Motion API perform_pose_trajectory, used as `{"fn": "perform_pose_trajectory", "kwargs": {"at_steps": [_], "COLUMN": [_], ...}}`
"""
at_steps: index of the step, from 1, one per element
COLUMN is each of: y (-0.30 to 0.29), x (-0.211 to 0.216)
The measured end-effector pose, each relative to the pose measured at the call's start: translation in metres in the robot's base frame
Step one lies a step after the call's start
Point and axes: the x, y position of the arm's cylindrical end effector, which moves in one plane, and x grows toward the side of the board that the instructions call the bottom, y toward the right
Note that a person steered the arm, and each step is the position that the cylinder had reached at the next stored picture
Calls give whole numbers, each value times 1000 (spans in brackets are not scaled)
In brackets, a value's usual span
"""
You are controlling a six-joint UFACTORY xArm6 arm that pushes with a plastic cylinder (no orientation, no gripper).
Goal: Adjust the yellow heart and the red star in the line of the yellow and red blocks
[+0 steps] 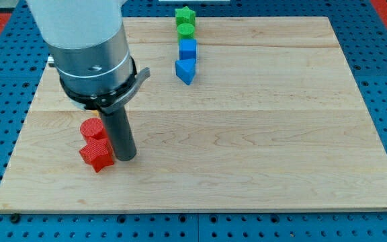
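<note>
Resting near the counter (261, 134)'s bottom-left corner, the red star (96, 155), light, rigid, apt to slide or spin, touches my tip (126, 158); no claw fitted, yellow heart unseen.

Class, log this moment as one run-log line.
my tip: right of red star | red cylinder above star | yellow blocks: only a sliver visible | green star, green cylinder, blue cube, blue wedge: top column

We saw a pale wooden board (261, 134) with visible grain and a smooth matt finish. The red star (96, 156) and 2 blue blocks (188, 49) looked like matt plastic. Our rod's tip (127, 158) was dark and faintly glossy under a brushed metal collar (93, 64).
</note>
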Motion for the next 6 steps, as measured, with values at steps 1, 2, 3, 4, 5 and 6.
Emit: {"fn": "perform_pose_trajectory", "kwargs": {"at_steps": [1,2,3,4,5,6], "y": [-15,-25,-32,19,69,81], "x": [4,4,4,8,8,8]}}
